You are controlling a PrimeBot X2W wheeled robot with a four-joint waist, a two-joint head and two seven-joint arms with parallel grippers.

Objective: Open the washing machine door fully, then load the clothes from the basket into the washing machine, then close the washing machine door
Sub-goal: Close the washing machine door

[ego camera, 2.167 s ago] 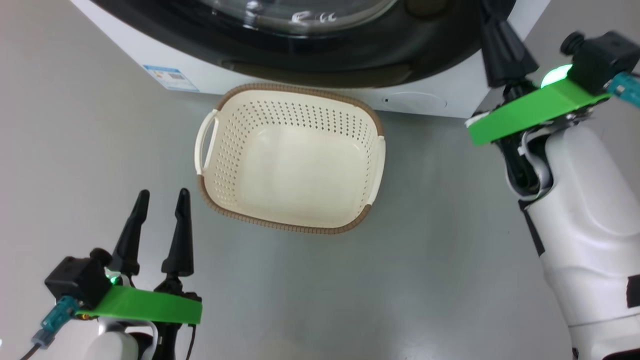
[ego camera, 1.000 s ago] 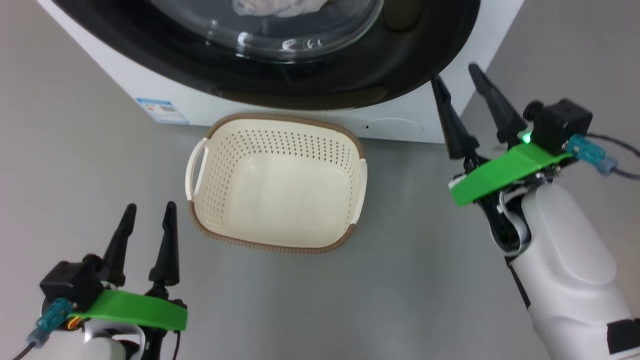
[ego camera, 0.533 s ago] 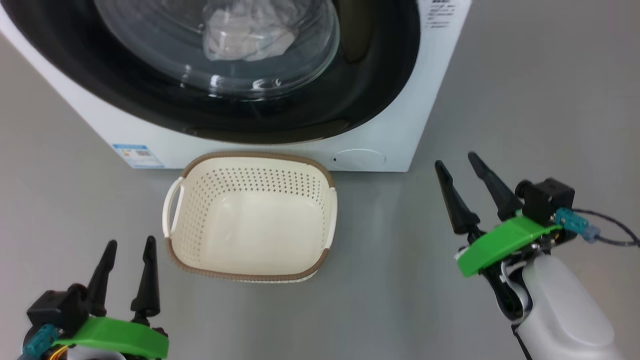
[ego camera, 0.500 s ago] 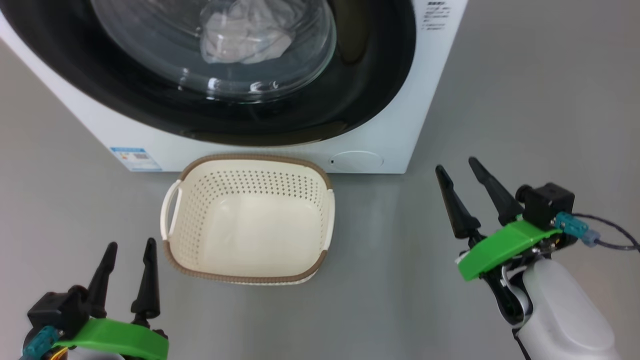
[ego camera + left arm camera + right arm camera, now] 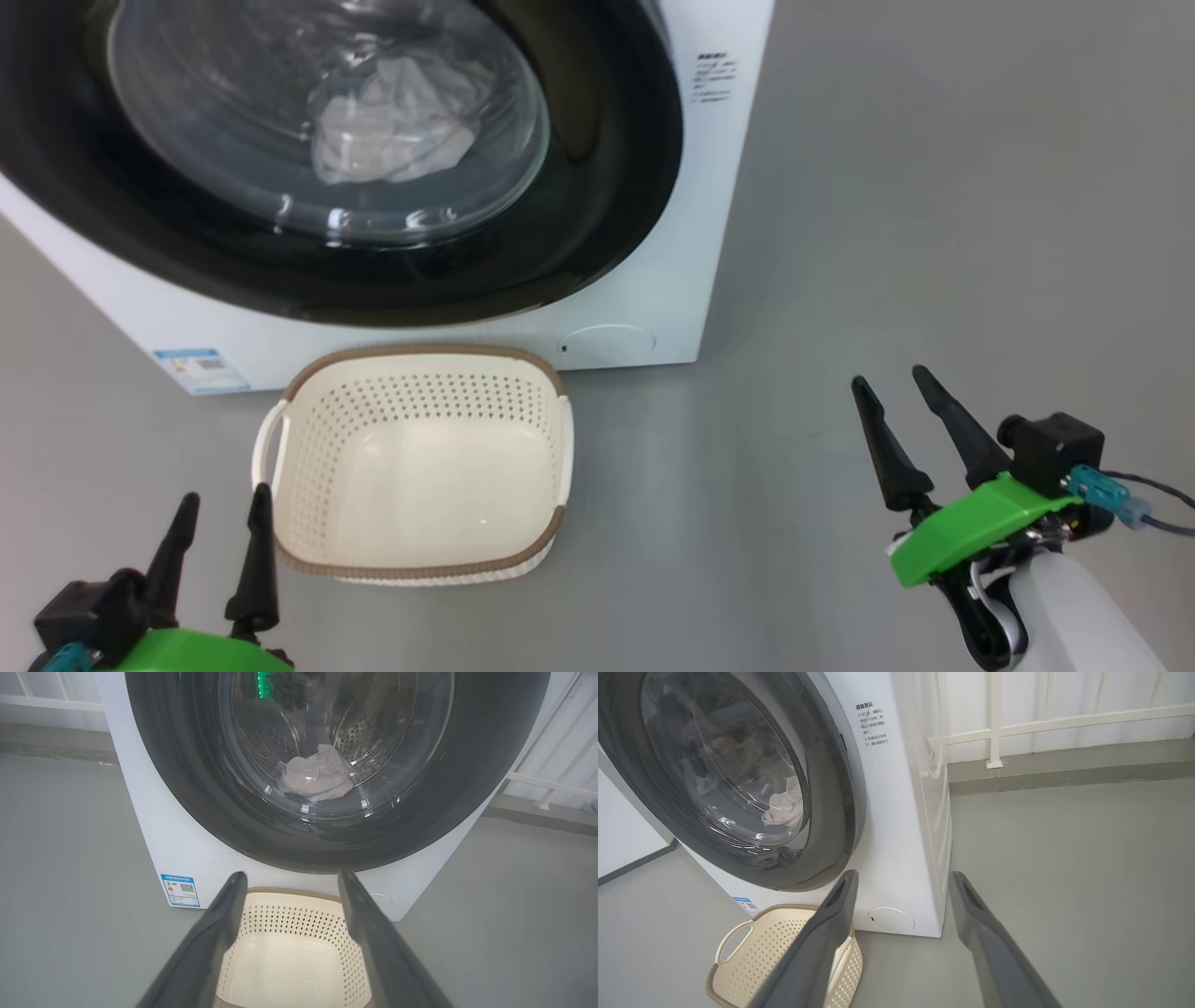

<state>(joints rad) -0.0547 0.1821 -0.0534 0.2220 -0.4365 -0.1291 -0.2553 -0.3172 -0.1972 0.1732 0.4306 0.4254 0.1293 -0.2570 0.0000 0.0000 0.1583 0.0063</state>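
Observation:
The white washing machine (image 5: 658, 299) stands ahead with its black-rimmed washing machine door (image 5: 597, 187) shut against the front. Pale clothes (image 5: 392, 126) lie in the drum behind the glass, as the left wrist view shows the clothes (image 5: 317, 777) too. The cream basket (image 5: 420, 355) sits on the floor below the door, nothing in it. My left gripper (image 5: 226, 495) is open just left of the basket's near corner. My right gripper (image 5: 888, 377) is open over bare floor, well right of the machine. Both hold nothing.
A blue label sticker (image 5: 201, 369) and a round service flap (image 5: 607, 341) mark the machine's lower front. Grey floor spreads to the right of the machine. A white railing (image 5: 994, 728) and a raised kerb run behind it.
The head camera has lifted and turned, so machine and basket sit lower and further left. My right gripper has drawn back from the machine's right corner to the open floor. My left gripper stays open, and my right gripper has opened.

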